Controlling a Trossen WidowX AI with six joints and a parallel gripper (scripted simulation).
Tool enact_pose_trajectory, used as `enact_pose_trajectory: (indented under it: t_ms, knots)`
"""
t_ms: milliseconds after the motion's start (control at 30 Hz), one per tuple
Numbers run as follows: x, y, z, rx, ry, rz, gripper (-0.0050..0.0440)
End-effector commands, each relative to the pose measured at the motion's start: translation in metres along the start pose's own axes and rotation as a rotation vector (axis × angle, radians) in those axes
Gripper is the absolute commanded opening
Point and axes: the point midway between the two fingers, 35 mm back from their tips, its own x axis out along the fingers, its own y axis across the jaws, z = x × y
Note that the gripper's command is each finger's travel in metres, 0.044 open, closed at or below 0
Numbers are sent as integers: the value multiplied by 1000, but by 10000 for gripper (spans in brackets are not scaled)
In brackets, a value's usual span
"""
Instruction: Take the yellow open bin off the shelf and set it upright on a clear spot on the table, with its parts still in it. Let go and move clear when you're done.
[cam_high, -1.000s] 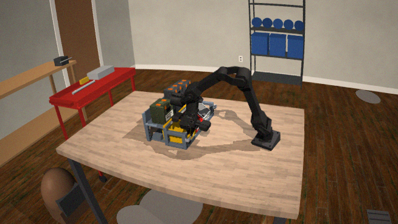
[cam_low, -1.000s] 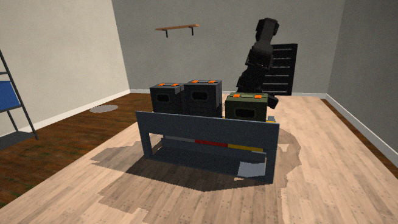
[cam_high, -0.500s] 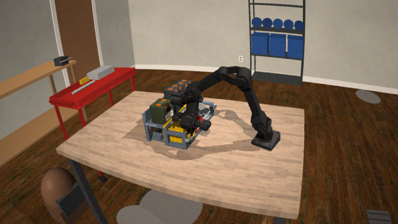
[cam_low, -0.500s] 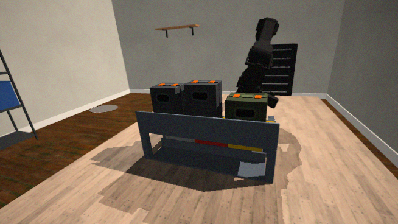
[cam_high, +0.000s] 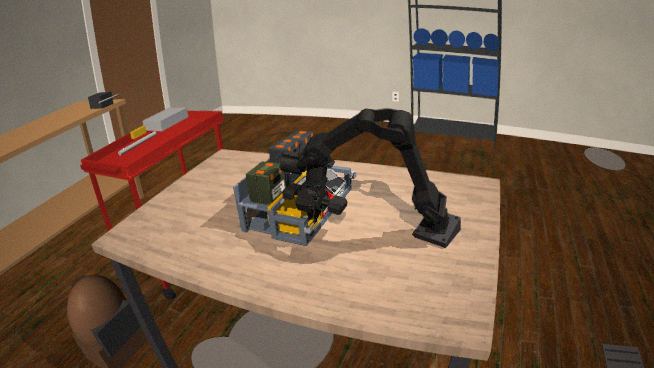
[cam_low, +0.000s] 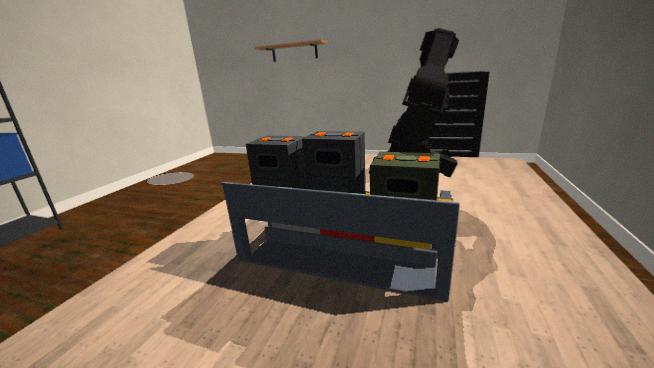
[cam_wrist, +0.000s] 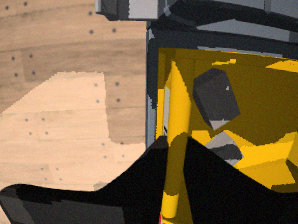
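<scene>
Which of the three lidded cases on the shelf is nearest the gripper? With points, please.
The green case (cam_high: 262, 185) (cam_low: 405, 176), right beside the gripper (cam_high: 311, 212). It is the only green one; the other two are dark grey and stand together farther along the shelf (cam_high: 241, 215) (cam_low: 340, 202).

Red table (cam_high: 175, 131), brown door (cam_high: 127, 65), pale walls (cam_high: 300, 60) (cam_low: 100, 75), dark wood floor (cam_high: 560, 240) (cam_low: 125, 200)

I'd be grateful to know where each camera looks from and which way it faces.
Top: high beside the table, angled down over it; the whole arm shows, base included.
Exterior: behind the shelf, facing its back panel; the arm's upper part rises beyond.
Wrist: on the arm, looking down into the yellow bin; the gripper's black fingers show, pinching its rim.
Top and exterior share the green case.
</scene>
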Motion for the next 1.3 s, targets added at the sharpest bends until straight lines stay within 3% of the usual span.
enact_pose_trajectory:
  t_ms: [0,900,1033,1267]
  knots:
    - [-14,-9,4,-12,-7,-46,0]
    - [-17,-9,3,-8,-4,-31,0]
    - [-28,-15,5,-12,-7,-46,0]
    - [-28,-15,5,-12,-7,-46,0]
